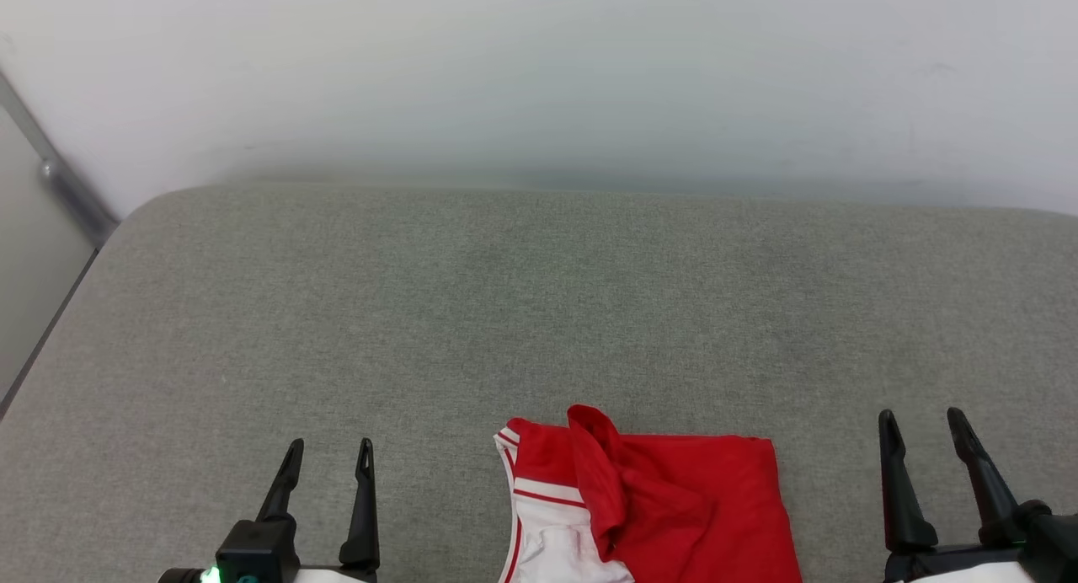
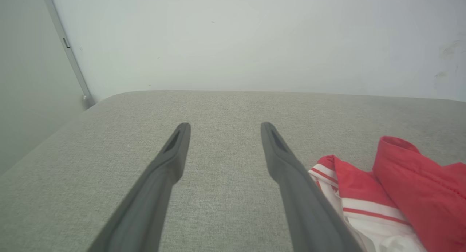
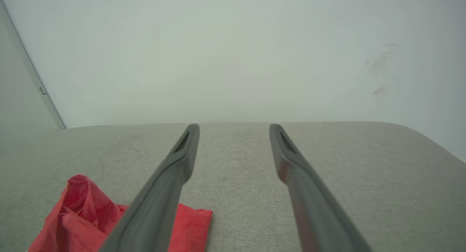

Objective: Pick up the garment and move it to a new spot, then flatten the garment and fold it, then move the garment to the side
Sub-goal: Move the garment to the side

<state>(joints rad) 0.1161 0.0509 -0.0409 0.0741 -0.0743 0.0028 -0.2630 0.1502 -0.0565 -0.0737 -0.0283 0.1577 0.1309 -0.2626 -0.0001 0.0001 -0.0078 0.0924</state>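
The garment (image 1: 665, 507) is a red jersey with a white sleeve and red-and-white striped trim, lying loosely bunched at the near middle edge of the grey fabric surface (image 1: 539, 313), partly cut off by the bottom of the head view. My left gripper (image 1: 328, 457) stands open to its left, apart from it, with nothing between the fingers. My right gripper (image 1: 922, 427) stands open to its right, also apart and empty. In the left wrist view the garment (image 2: 393, 193) lies right of my left gripper (image 2: 225, 130). In the right wrist view the garment (image 3: 87, 215) lies lower left of my right gripper (image 3: 234, 131).
A pale wall (image 1: 539, 77) rises behind the grey surface. The surface's left edge (image 1: 50, 330) drops off beside a grey vertical strip (image 1: 59, 179). Bare grey fabric stretches beyond the garment toward the wall.
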